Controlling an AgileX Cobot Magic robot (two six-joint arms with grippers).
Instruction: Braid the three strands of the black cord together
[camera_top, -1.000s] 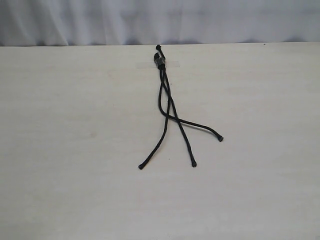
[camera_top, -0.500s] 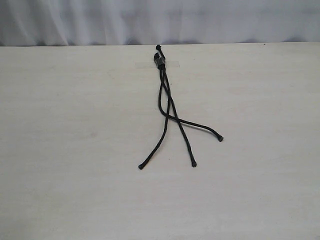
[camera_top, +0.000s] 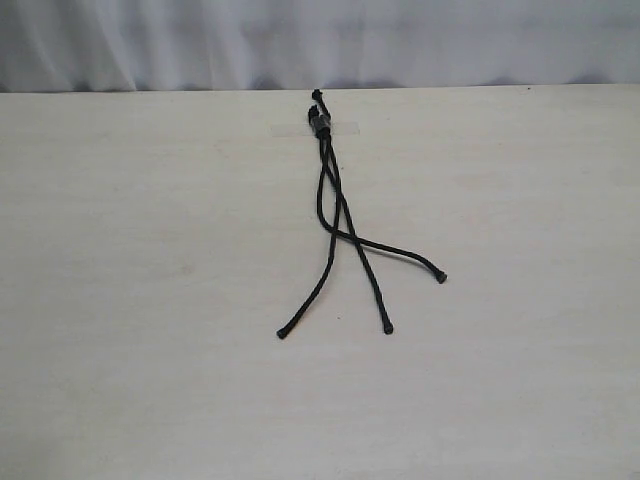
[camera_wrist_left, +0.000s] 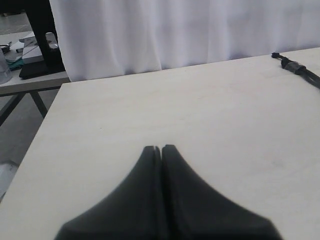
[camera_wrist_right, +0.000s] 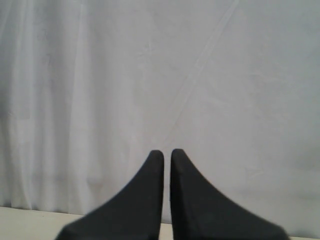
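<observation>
The black cord (camera_top: 331, 190) lies on the pale table (camera_top: 150, 300), and a strip of clear tape (camera_top: 345, 127) holds its knotted end (camera_top: 321, 122) near the far edge. From the knot the three strands cross several times and fan toward the front. The left strand (camera_top: 312, 293), the middle strand (camera_top: 370, 280) and the right strand (camera_top: 400, 251) each end in a small knob. Neither gripper shows in the exterior view. My left gripper (camera_wrist_left: 161, 148) is shut and empty over bare table, with the knotted end (camera_wrist_left: 292, 64) far off. My right gripper (camera_wrist_right: 167, 152) is shut, empty and faces the curtain.
A white curtain (camera_top: 320, 40) hangs behind the table's far edge. In the left wrist view the table's side edge (camera_wrist_left: 45, 117) runs beside open floor. Beyond it stands another table (camera_wrist_left: 35, 77) with dark equipment.
</observation>
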